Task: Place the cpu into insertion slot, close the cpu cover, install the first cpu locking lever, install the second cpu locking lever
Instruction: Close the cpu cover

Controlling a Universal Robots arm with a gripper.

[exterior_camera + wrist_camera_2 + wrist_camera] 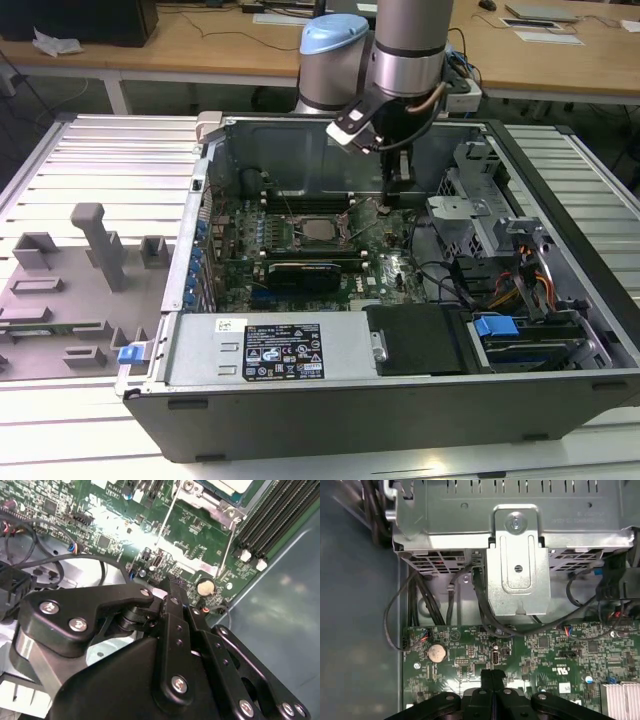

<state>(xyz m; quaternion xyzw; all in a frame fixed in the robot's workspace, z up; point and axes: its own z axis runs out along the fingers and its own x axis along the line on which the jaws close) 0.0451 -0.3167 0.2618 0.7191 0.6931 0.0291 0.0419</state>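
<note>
Exterior view overlooks the case [400, 425]; both wrist views hug its motherboard [530, 647] [195, 530].

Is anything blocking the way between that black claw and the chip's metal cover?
Nothing visible does. The shut gripper hangs over the green board, to the exterior view's right of the cpu cover. Between them lie only low board parts and two thin lever rods.

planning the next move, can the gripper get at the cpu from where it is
Probably yes: the gripper hangs low inside the open case, to the exterior view's right of the cpu, and nothing tall stands between them.
</note>
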